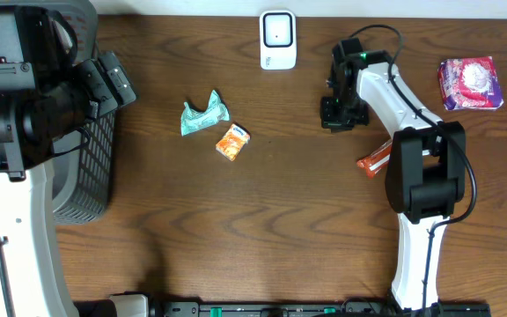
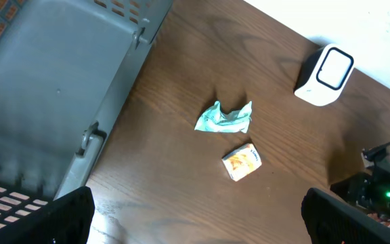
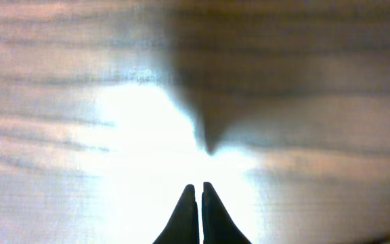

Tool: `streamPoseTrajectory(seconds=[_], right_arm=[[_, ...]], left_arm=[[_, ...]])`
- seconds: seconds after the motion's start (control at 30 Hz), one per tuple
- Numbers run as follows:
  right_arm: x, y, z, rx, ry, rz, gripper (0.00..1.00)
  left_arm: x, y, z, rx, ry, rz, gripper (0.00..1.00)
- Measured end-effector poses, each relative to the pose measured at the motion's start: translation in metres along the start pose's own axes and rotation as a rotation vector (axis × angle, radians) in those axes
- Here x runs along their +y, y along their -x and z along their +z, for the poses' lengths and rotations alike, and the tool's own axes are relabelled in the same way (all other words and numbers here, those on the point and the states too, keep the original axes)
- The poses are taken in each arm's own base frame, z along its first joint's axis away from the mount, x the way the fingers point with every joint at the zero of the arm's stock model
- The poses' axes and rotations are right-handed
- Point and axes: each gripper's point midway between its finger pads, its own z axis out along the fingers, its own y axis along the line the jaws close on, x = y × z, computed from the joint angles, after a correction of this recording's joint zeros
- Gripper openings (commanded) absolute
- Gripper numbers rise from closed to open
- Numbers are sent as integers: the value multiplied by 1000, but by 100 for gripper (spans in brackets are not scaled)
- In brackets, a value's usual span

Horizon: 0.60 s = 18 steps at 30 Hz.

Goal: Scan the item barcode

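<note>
The scanner (image 1: 277, 40), a white rounded block with a dark window, stands at the table's (image 1: 271, 220) far edge, with bare wood all around it. Four items lie apart from it, and none is held. An orange pack (image 1: 232, 141), small and boxy, sits left of centre, just beside a crumpled teal wrapper (image 1: 204, 115); open wood stretches in front of both and to their right. A red pack (image 1: 372, 161) lies partly under the right arm. A glossy purple bag (image 1: 470, 84) rests near the right edge, well apart from the rest.

The right gripper (image 1: 337, 114) points down at bare wood between the scanner and the red pack. In the wrist view its dark fingertips (image 3: 189, 207) are pressed together with nothing between them, over brightly glaring wood grain.

The left gripper (image 2: 198, 220) hangs high at the left with its jaws spread wide and empty, above the rim of a grey slotted plastic basket (image 1: 91, 167) that takes up the left edge. From its camera the teal wrapper (image 2: 224, 117), orange pack (image 2: 242, 162) and scanner (image 2: 325, 74) lie unobstructed.
</note>
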Motion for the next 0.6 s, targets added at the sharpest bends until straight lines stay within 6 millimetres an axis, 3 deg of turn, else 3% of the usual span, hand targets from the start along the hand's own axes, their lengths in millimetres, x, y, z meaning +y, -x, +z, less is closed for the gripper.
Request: streamPoseTrajectory(seconds=[0.13,0.17,0.37,0.47,0.6], right_arm=[[-30,-15,-19,60,-180,42,65],[-39,-17,-25,65,-238,57,73],[-83,-17,-58,19,-513,146,76],[-91,-19,-58,8,-562,187,78],[-99,-26,-43,9,-605,225,78]], left_arm=[[0,0,0,0,0,0,98],[0,0,0,0,0,0,98],[0,0,0,0,0,0,98],[0,0,0,0,0,0,98],[0,0,0,0,0,0,98]])
